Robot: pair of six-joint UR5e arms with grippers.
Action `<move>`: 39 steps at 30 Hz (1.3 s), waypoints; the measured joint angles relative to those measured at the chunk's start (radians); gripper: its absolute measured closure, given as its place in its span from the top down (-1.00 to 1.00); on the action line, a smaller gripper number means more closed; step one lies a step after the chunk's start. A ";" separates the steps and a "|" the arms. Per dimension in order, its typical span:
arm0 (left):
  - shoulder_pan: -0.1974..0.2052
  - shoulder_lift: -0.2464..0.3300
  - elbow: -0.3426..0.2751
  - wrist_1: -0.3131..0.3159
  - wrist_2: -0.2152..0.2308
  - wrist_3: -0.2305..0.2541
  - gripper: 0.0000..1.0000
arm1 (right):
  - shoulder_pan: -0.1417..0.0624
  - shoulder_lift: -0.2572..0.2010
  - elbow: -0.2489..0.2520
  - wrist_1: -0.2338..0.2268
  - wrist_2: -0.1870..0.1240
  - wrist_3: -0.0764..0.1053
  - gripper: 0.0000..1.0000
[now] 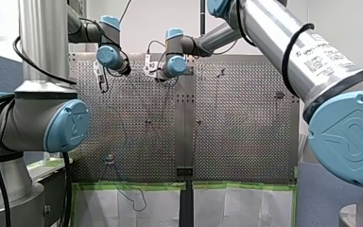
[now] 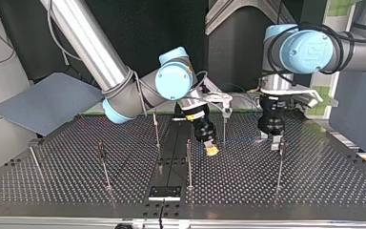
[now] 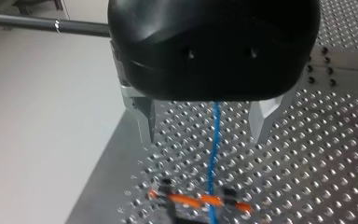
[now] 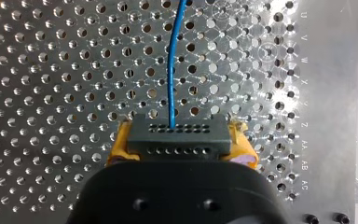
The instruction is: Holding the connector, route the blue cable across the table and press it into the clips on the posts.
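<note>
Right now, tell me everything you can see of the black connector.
The connector is a black, plastic-looking rectangular block with two rows of small holes; the blue cable leaves one hole. The block is clamped at both ends between the yellow pads of my right gripper, above the perforated table.

Black multi-hole connector (image 4: pixel 177 135), thin blue cable (image 4: pixel 171 70) leaving it toward 12 o'clock, gently curved, crossing an orange-banded clip (image 3: pixel 200 199).
</note>
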 joint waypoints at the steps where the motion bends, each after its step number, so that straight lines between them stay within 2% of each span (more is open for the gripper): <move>1: 0.000 -0.007 0.002 0.005 -0.003 -0.001 1.00 | 0.000 0.000 0.000 0.000 -0.001 0.000 -1.00; 12: -0.007 -0.090 0.057 0.055 -0.022 -0.005 1.00 | -0.010 0.000 0.000 0.000 -0.009 -0.001 -1.00; 17: -0.006 -0.105 0.068 0.066 -0.026 -0.011 1.00 | -0.014 0.000 0.000 0.000 -0.010 -0.001 -1.00; 27: -0.003 -0.140 0.083 0.132 -0.022 -0.026 1.00 | -0.019 0.000 0.000 0.001 -0.012 -0.002 -1.00; 28: -0.002 -0.140 0.084 0.135 -0.022 -0.029 0.86 | -0.020 0.000 0.000 0.001 -0.012 -0.002 -1.00; 29: -0.002 -0.140 0.084 0.137 -0.022 -0.032 0.86 | -0.020 0.000 0.000 0.001 -0.013 -0.002 -1.00; 30: -0.002 -0.140 0.084 0.138 -0.022 -0.034 0.56 | -0.020 0.000 0.000 0.002 -0.013 -0.002 -1.00; 31: -0.003 -0.141 0.084 0.138 -0.024 -0.036 0.08 | -0.021 0.000 0.000 0.002 -0.013 -0.002 -1.00; 32: -0.003 -0.141 0.084 0.138 -0.027 -0.037 0.08 | -0.021 0.000 0.000 0.002 -0.013 -0.002 -1.00; 33: -0.003 -0.141 0.084 0.137 -0.033 -0.038 -0.25 | -0.022 0.000 0.000 0.002 -0.014 -0.002 -1.00; 34: -0.003 -0.141 0.084 0.137 -0.040 -0.038 -0.71 | -0.022 0.000 0.000 0.002 -0.014 -0.002 -1.00; 35: -0.003 -0.141 0.084 0.136 -0.046 -0.039 -0.71 | -0.022 0.000 0.000 0.002 -0.014 -0.002 -1.00; 36: -0.004 -0.141 0.084 0.133 -0.055 -0.039 -1.00 | -0.023 0.000 0.000 0.002 -0.014 -0.002 -1.00; 39: -0.005 -0.141 0.083 0.118 -0.078 -0.039 -1.00 | -0.023 0.000 0.000 0.002 -0.014 -0.002 -1.00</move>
